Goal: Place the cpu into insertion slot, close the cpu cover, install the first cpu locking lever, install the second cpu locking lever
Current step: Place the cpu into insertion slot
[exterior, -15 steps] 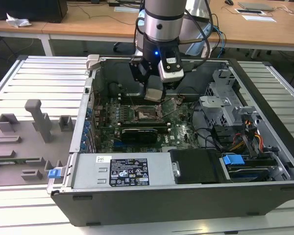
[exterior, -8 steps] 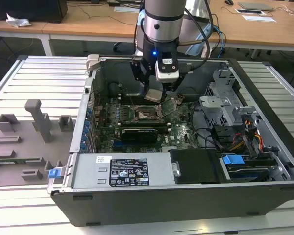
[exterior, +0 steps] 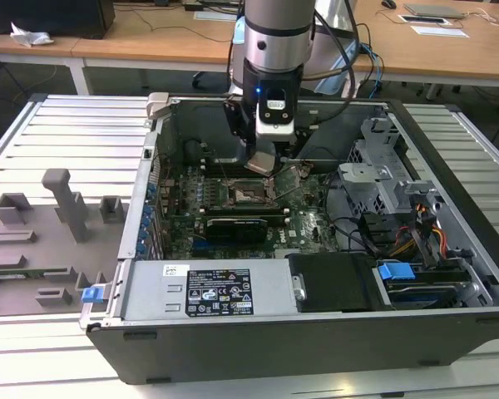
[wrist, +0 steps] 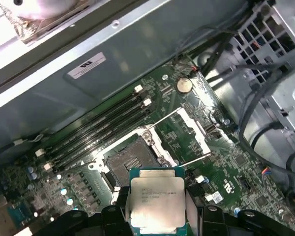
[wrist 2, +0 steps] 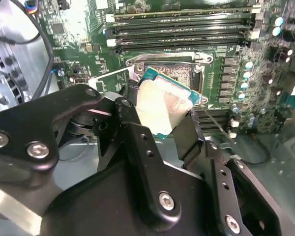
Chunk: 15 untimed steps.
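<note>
Computer case [exterior: 316, 345] on slatted table [exterior: 71, 125]

The cpu [wrist: 156, 200] is topped in matt silver-grey metal; the cpu cover [wrist: 196, 129] is formed of thin bright metal.

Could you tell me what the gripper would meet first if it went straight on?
The cpu in the gripper would probably reach the open insertion slot first, though depth is unclear.

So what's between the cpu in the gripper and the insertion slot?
Nothing: in the first wrist view the cpu, clamped in the gripper, hangs beside the bare insertion slot, and the cpu cover stands open off to the side.
</note>
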Tool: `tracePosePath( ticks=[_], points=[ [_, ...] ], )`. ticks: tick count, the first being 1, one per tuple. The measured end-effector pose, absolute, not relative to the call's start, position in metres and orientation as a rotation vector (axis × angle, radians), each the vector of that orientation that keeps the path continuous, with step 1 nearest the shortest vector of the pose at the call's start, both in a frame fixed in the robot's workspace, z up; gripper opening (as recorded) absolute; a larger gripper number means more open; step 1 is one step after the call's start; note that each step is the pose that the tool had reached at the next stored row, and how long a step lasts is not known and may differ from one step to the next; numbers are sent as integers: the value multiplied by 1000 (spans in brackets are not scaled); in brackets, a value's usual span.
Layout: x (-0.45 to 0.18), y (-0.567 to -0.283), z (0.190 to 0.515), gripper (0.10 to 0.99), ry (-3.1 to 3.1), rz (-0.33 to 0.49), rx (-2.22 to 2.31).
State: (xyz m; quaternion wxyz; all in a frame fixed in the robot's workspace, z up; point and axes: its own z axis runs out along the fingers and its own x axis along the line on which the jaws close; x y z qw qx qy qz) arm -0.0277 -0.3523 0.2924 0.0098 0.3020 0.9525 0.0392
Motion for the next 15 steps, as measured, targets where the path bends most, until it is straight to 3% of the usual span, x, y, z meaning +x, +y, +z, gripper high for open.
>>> tracePosePath(
  ticks=[15],
  points=[
    [-28, -352, 289, 537, 2809, 114, 1332]
  ],
)
